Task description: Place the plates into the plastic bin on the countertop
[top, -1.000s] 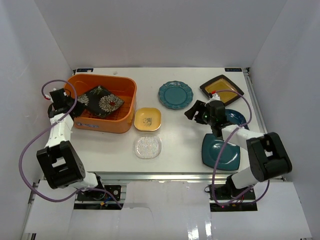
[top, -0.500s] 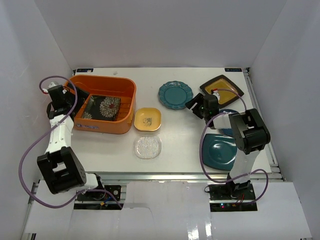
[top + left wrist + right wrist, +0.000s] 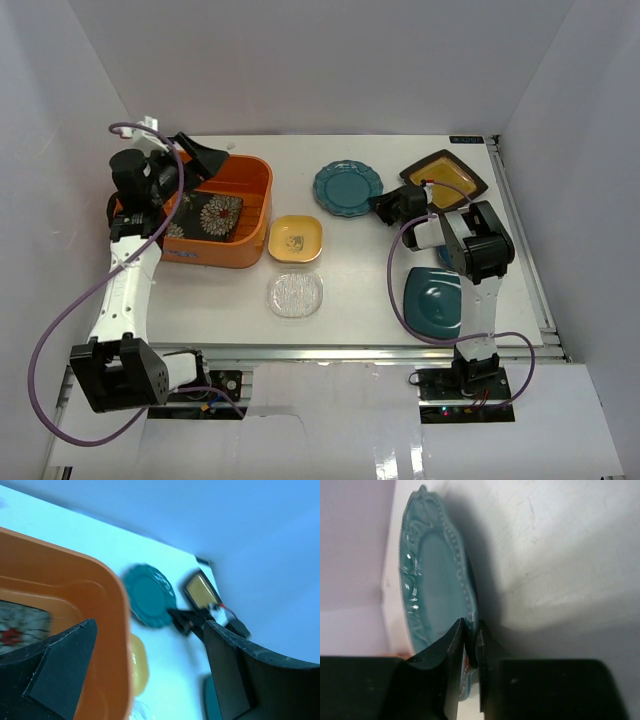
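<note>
The black floral plate (image 3: 207, 214) lies flat inside the orange plastic bin (image 3: 253, 170) at the left of the white countertop (image 3: 360, 270). My left gripper (image 3: 212, 160) hangs open above the bin's far rim, nothing between its fingers (image 3: 64, 666). In the left wrist view the bin (image 3: 102, 605) is blurred. My right gripper (image 3: 384, 205) is shut on the right rim of the round scalloped teal plate (image 3: 346, 188); the right wrist view shows both fingertips (image 3: 458, 640) pinching that plate's (image 3: 432, 580) beaded edge.
A black-rimmed amber square plate (image 3: 447, 177) sits at the back right. To the right of the bin are a small yellow square plate (image 3: 295, 238) and a clear glass round plate (image 3: 295, 295). A square dark teal plate (image 3: 434, 302) lies by the right arm's base.
My left gripper opened, left the floral plate flat in the bin and rose. My right gripper reached left to the round teal plate and closed on its rim.
</note>
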`<state>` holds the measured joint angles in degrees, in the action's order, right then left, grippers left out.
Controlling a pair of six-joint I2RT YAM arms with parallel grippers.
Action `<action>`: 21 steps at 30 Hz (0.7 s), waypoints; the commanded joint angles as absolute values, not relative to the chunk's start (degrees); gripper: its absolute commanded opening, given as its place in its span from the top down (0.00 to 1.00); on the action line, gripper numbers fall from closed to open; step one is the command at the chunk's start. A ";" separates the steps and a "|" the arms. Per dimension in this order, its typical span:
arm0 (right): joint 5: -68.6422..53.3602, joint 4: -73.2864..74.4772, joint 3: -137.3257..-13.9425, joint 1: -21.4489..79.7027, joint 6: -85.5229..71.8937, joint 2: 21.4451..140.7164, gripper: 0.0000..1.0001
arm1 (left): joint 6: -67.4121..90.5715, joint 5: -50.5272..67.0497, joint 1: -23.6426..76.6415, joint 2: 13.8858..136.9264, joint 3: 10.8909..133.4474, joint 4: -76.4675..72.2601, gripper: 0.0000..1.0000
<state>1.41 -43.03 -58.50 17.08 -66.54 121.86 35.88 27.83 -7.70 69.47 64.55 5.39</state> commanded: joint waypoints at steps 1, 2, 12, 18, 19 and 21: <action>3.60 -47.00 -56.79 17.05 -69.70 121.03 0.86 | 34.72 36.91 -3.08 69.78 64.51 6.68 0.02; 3.86 -49.02 -55.73 17.05 -69.52 120.07 0.90 | 35.33 37.52 -2.03 69.79 64.34 6.77 0.02; -1.91 -62.05 -47.03 15.12 -65.57 99.17 0.92 | 36.13 42.89 8.60 76.72 72.84 7.73 0.02; -12.73 -62.05 -42.11 12.22 -65.31 88.97 0.92 | 32.70 36.13 15.46 84.72 77.87 11.69 0.02; -15.01 -61.88 -41.49 12.22 -65.04 87.90 0.92 | 32.52 35.17 15.82 85.68 78.22 12.12 0.02; -16.43 -62.75 -39.12 12.22 -65.83 85.09 0.92 | 31.91 33.06 16.78 88.32 79.45 12.83 0.02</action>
<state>-8.80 -49.91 -40.25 11.73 -63.90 90.39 34.02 37.34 16.01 86.83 76.86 10.39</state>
